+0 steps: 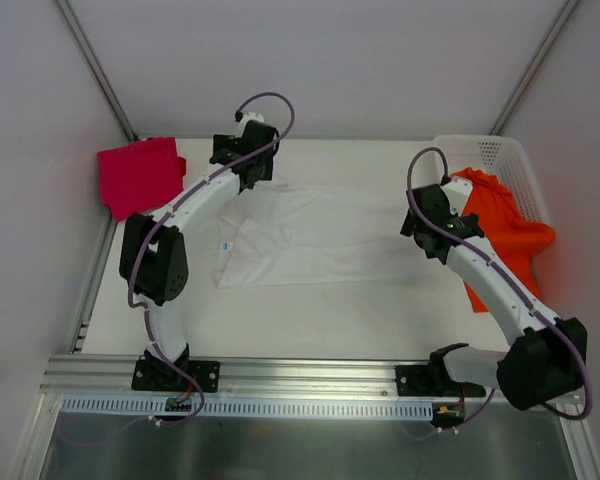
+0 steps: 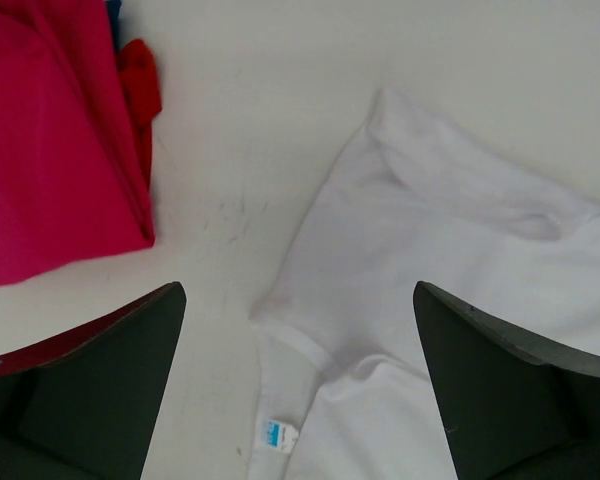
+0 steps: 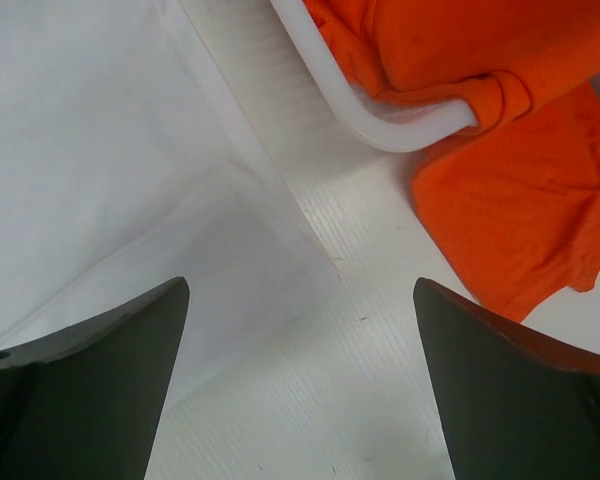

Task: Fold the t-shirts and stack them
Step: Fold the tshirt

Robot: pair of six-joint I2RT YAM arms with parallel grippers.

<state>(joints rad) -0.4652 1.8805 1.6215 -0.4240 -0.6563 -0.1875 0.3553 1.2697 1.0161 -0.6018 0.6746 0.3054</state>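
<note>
Overhead and wrist views of the workspace. The white cloth t-shirt point(image 1: 320, 235) lies spread flat across the middle of the white bench point(image 1: 310, 310), its small blue neck label point(image 1: 227, 245) towards the left arm.

The left tool point(image 1: 242, 160) stands over the far left edge of this shirt, its fingers wide apart and gripping nothing. In its wrist view, the gap between the fingers frames a sleeve of the white cloth t-shirt point(image 2: 430, 270), and the small blue neck label point(image 2: 277, 435) sits low in the gap. The magenta-red cloth t-shirt point(image 1: 140, 175) lies folded in the far left corner of the bench, beside the left tool and apart from the white shirt.

The right tool point(image 1: 435, 225) stands at the shirt's right edge, likewise spread and empty. Its wrist view shows a corner of the white cloth t-shirt point(image 3: 130, 180) on the left of the gap. The bright orange cloth t-shirt point(image 1: 505, 235) hangs over the rim of the white plastic lattice basket point(image 1: 500, 155) on the right and spills onto the bench.
</note>
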